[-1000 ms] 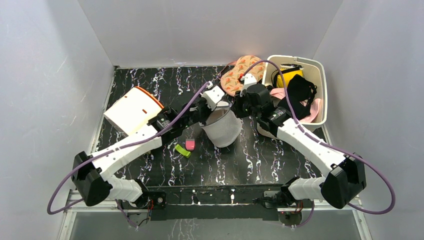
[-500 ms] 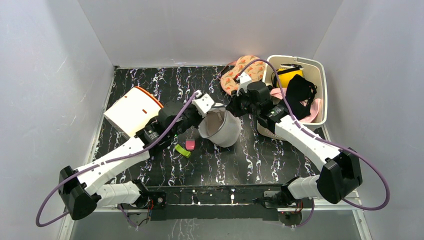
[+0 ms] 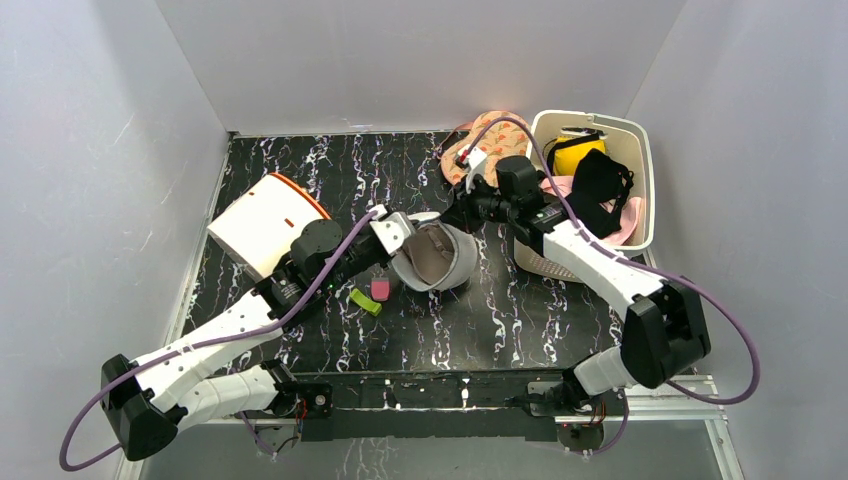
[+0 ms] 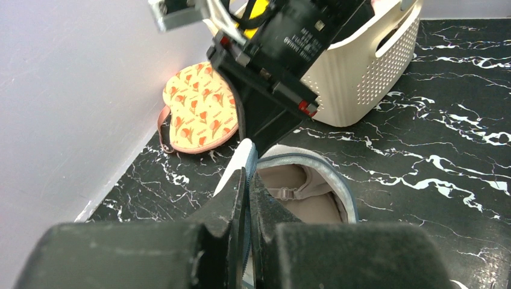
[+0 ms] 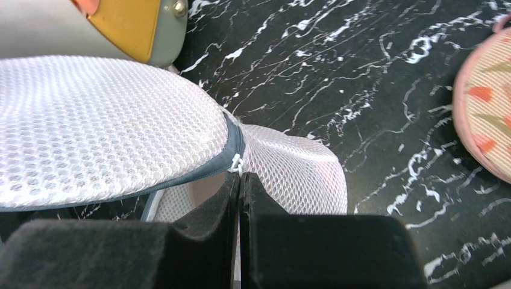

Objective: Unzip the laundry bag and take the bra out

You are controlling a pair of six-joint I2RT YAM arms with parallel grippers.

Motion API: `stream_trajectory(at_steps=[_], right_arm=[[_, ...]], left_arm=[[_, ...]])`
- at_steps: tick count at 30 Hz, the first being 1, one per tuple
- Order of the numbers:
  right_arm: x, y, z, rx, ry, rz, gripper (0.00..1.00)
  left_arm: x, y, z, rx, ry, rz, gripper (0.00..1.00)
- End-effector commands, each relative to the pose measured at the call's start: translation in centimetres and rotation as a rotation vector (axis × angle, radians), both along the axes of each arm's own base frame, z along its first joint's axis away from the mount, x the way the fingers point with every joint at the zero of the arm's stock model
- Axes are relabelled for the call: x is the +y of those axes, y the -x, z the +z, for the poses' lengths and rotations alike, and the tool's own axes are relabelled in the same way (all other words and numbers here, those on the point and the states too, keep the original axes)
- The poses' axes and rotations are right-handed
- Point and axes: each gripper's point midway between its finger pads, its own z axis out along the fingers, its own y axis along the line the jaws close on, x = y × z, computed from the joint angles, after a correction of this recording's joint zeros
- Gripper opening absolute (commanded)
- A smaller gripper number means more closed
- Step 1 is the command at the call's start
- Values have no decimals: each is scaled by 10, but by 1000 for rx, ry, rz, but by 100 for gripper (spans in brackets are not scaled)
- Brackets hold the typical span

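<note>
The laundry bag (image 3: 440,262) is held up over the black marble table, its mouth gaping. In the left wrist view the beige bra (image 4: 301,195) with its strap clasp shows inside the grey-trimmed rim (image 4: 337,180). My left gripper (image 3: 405,240) (image 4: 248,174) is shut on the bag's zipper edge at the near side. My right gripper (image 3: 458,212) (image 5: 240,176) is shut on the white zipper pull (image 5: 236,164), between the round mesh lid (image 5: 102,132) and the mesh body (image 5: 295,171).
A white slotted basket (image 3: 643,160) with yellow, black and pink clothes stands at the back right, next to an orange-patterned pad (image 3: 482,140). A white box with orange trim (image 3: 262,222) lies at the left. Small green and pink items (image 3: 372,294) lie beside the bag.
Both grippers turned while still shut. The bag turned from tilted to more upright, and its mouth opened wider, showing the beige inside.
</note>
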Motion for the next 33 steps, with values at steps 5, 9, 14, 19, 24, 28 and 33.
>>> stream_trajectory(at_steps=[5,9,14,19,24,28,33], right_arm=[[13,-18,7,-185,72,180,0],[15,-22,10,-233,68,206,0],[21,-26,7,-277,34,233,0],[25,-32,8,-276,29,251,0],[9,-45,19,-191,-9,56,26],[-30,-53,17,-55,1,-277,63],[-84,-42,-6,149,124,-609,87]], left_arm=[[-8,20,43,-114,107,-115,0],[-11,22,40,-107,106,-133,0],[-14,25,39,-100,108,-154,0],[-16,25,36,-95,106,-163,0],[-14,17,36,-77,115,-118,0],[-6,-13,31,-3,93,54,0],[-1,-33,23,69,81,178,0]])
